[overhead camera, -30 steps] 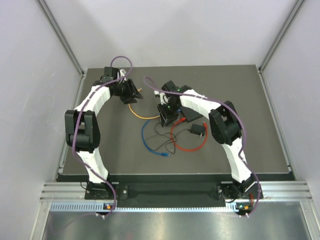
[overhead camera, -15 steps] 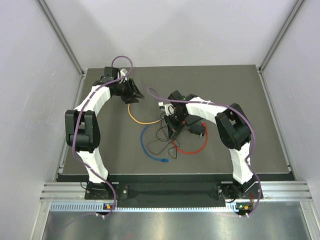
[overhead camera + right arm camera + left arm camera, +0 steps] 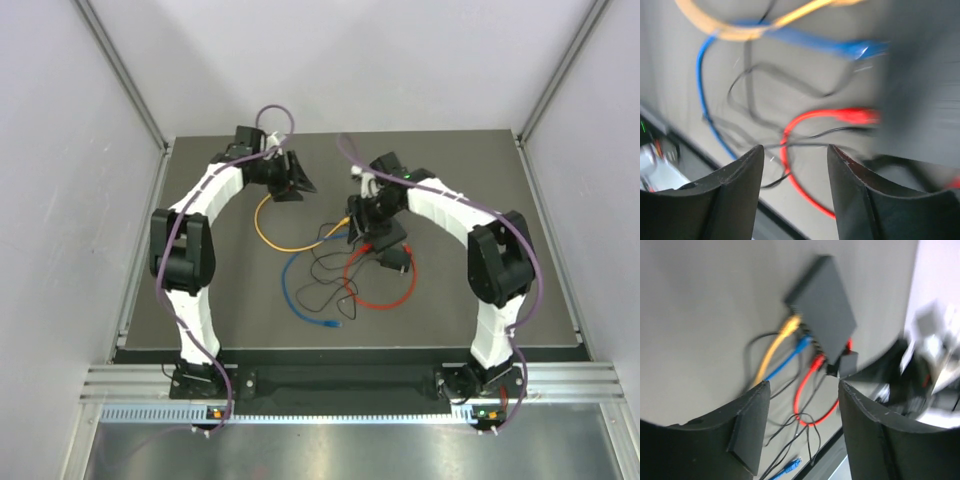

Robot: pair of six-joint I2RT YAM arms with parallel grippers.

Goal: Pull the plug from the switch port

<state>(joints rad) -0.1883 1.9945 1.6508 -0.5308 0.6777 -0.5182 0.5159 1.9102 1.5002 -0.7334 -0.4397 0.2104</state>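
Switch (image 3: 822, 305) is being seen lying flat, mid-table (image 3: 500, 200), just beneath the right gripper (image 3: 795, 160). Yellow plug (image 3: 790, 327), blue plug (image 3: 802, 342) and red plug (image 3: 817, 362) are being shown side by side at its socket edge. Both pairs of jaws are being held apart, nothing clamped. Left gripper (image 3: 801, 405) is being held well apart from the switch, to its left.

Top view: the switch (image 3: 390, 238) lies mostly hidden beneath the right arm (image 3: 440, 205); its sockets are too small to tell. Right wrist view (blurred throughout): the switch is a dark smear cut by the right edge, and the red plug (image 3: 858, 116) and blue plug (image 3: 860, 48) are indistinct.
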